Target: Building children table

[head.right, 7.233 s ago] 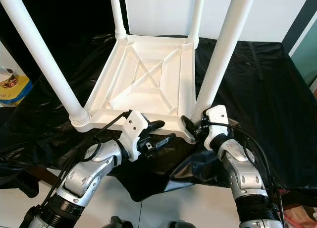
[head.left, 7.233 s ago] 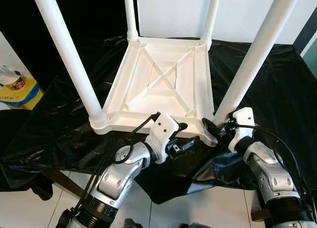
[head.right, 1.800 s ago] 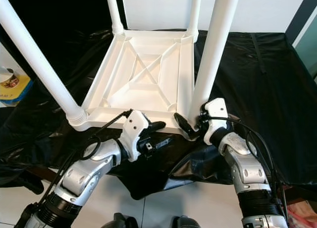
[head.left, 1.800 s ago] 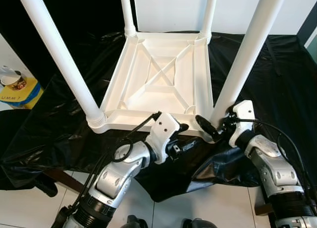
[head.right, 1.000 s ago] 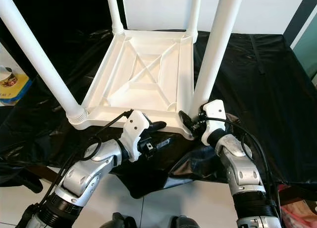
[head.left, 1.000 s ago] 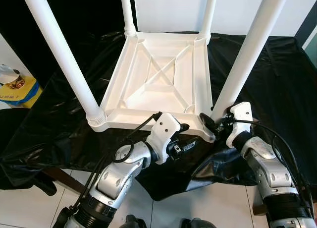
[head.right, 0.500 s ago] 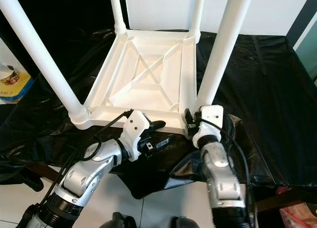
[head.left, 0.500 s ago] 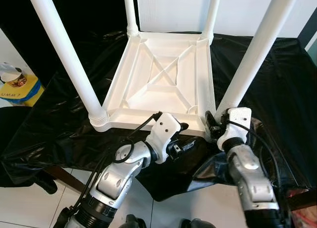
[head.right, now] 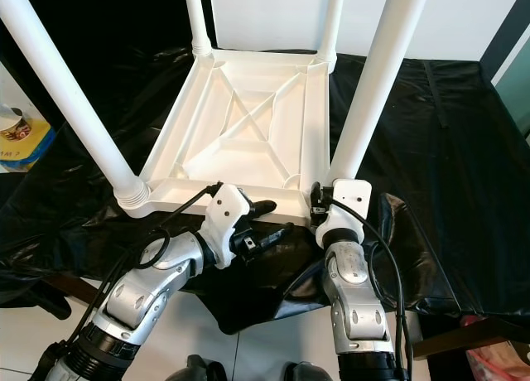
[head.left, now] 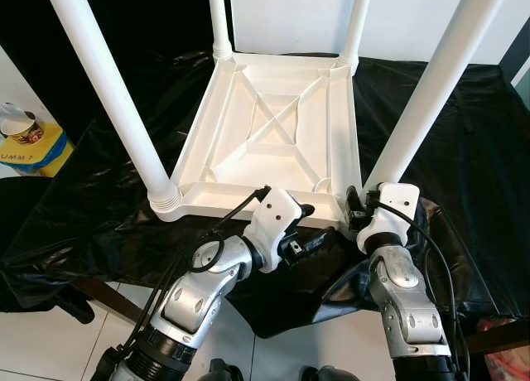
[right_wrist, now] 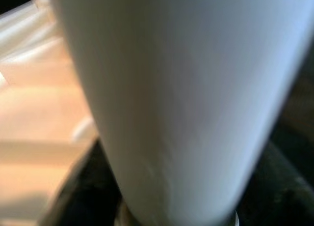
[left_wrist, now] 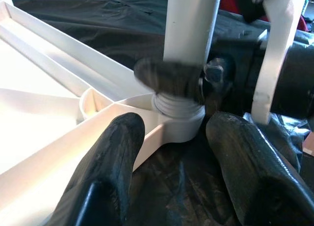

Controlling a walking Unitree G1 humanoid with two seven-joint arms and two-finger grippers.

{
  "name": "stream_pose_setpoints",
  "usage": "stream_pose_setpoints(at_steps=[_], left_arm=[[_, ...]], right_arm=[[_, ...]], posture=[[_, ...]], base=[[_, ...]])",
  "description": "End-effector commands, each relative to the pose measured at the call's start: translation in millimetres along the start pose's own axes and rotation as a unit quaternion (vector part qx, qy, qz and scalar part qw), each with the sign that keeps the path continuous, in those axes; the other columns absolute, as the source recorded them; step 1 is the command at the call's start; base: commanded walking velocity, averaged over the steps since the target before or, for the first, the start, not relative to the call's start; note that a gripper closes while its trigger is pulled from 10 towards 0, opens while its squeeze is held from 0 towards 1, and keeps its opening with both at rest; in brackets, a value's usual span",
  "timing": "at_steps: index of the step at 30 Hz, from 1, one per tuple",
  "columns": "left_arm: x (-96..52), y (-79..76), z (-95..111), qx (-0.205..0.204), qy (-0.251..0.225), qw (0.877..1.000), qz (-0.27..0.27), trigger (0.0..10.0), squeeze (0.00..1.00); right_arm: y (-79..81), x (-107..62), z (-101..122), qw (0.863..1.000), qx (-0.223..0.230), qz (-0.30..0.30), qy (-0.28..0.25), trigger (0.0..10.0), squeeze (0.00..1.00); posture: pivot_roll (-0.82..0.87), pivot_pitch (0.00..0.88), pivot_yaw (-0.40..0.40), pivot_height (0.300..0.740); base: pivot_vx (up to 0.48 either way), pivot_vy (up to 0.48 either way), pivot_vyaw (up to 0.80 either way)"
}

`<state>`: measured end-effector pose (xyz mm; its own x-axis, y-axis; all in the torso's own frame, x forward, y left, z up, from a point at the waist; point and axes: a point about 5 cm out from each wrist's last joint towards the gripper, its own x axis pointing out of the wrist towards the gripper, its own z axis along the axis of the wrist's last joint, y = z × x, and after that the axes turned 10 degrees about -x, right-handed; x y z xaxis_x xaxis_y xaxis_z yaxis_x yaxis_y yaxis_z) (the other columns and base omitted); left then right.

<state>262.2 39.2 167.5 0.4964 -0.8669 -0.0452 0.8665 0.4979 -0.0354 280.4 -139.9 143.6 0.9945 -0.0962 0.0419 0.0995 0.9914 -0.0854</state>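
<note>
Here, the scene by parts:
Table: white plastic children's table [head.left: 273,132] lies upside down on a black plastic sheet [head.left: 464,149], four legs pointing up.
Right gripper [head.left: 358,209]: at the base of the near right white leg [head.left: 414,108]; fingers' state cannot be told.
Left gripper [head.left: 310,232]: fingers [left_wrist: 110,157] spread, at the table's near edge, holding nothing.

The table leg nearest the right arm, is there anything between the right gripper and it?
Nothing visible stands between them. The right gripper is already at the base of the near right leg, by the corner socket of the upturned white table. The left gripper sits open beside that same corner.
</note>
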Motion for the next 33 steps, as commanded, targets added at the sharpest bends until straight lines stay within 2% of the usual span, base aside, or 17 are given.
stream_pose_setpoints(at_steps=[1,8,13,15,16,17,18,21,22,24,26,30,33], left_arm=[[-1.3,2.8,-4.5,-0.006,0.007,1.000,0.024,10.0,0.00],[-0.3,2.7,-4.4,-0.003,0.006,1.000,0.025,10.0,0.00],[-0.3,2.9,-4.4,-0.002,0.006,1.000,0.024,10.0,0.00],[-0.3,3.7,-4.2,0.000,0.006,1.000,0.024,10.0,0.00],[-0.3,3.7,-4.2,0.000,0.006,1.000,0.024,10.0,0.00],[-0.2,3.9,-3.9,0.001,0.005,1.000,0.023,10.0,0.00],[0.1,4.2,-3.8,0.001,0.005,1.000,0.023,10.0,0.00],[0.9,5.4,-2.4,0.005,0.004,1.000,0.020,10.0,0.00],[0.9,5.4,-2.4,0.005,0.004,1.000,0.020,10.0,0.00],[1.1,6.2,-2.0,0.007,0.003,1.000,0.020,10.0,0.00],[1.2,6.6,-1.9,0.008,0.003,1.000,0.020,10.0,0.00],[3.0,7.0,-0.2,0.007,-0.001,1.000,0.022,10.0,0.00],[3.1,6.5,-0.7,0.007,-0.001,1.000,0.022,10.0,0.00]], right_arm=[[3.7,-2.4,-7.2,1.000,0.015,0.004,0.023,10.0,1.00],[-7.4,-1.4,4.1,0.999,0.004,0.043,-0.017,10.0,1.00],[-15.6,-2.0,3.9,0.998,0.001,0.064,-0.024,10.0,1.00],[-28.4,-2.6,2.8,0.993,-0.016,0.113,-0.032,10.0,1.00],[-28.4,-2.6,2.8,0.993,-0.016,0.113,-0.032,10.0,1.00],[-30.6,-2.8,2.5,0.990,-0.022,0.136,-0.034,10.0,0.00],[-31.7,-2.8,2.4,0.988,-0.025,0.150,-0.035,10.0,0.00],[-30.4,-2.1,3.3,0.969,-0.036,0.239,-0.043,10.0,0.00],[-30.4,-2.1,3.3,0.969,-0.036,0.239,-0.043,10.0,0.00],[-30.6,-0.1,4.8,0.960,-0.050,0.272,-0.050,10.0,0.00],[-31.0,1.0,5.3,0.958,-0.052,0.277,-0.051,10.0,0.00],[-36.1,17.9,7.4,0.954,-0.078,0.284,-0.059,10.0,0.00],[-35.0,21.4,6.0,0.952,-0.078,0.289,-0.057,10.0,0.00]], posture=[[-0.12,0.128,-0.004,0.740],[-0.12,0.122,-0.008,0.740],[-0.12,0.118,-0.010,0.740],[-0.12,0.112,-0.010,0.740],[-0.12,0.112,-0.010,0.740],[-0.12,0.112,-0.010,0.740],[-0.13,0.109,-0.008,0.740],[-0.13,0.106,-0.006,0.740],[-0.13,0.106,-0.006,0.740],[-0.13,0.102,-0.006,0.740],[-0.13,0.102,-0.006,0.740],[-0.13,0.100,-0.009,0.740],[-0.13,0.100,-0.010,0.740]], base=[[0.000,0.000,0.00],[0.000,0.000,0.00],[0.000,0.000,0.00],[0.000,0.000,0.00],[0.000,0.000,0.00],[0.000,0.000,0.00],[0.000,0.000,0.00],[0.000,0.000,0.00],[0.000,0.000,0.00],[0.000,0.000,0.00],[0.000,0.000,0.00],[0.000,0.000,0.00],[0.000,0.000,0.00]])
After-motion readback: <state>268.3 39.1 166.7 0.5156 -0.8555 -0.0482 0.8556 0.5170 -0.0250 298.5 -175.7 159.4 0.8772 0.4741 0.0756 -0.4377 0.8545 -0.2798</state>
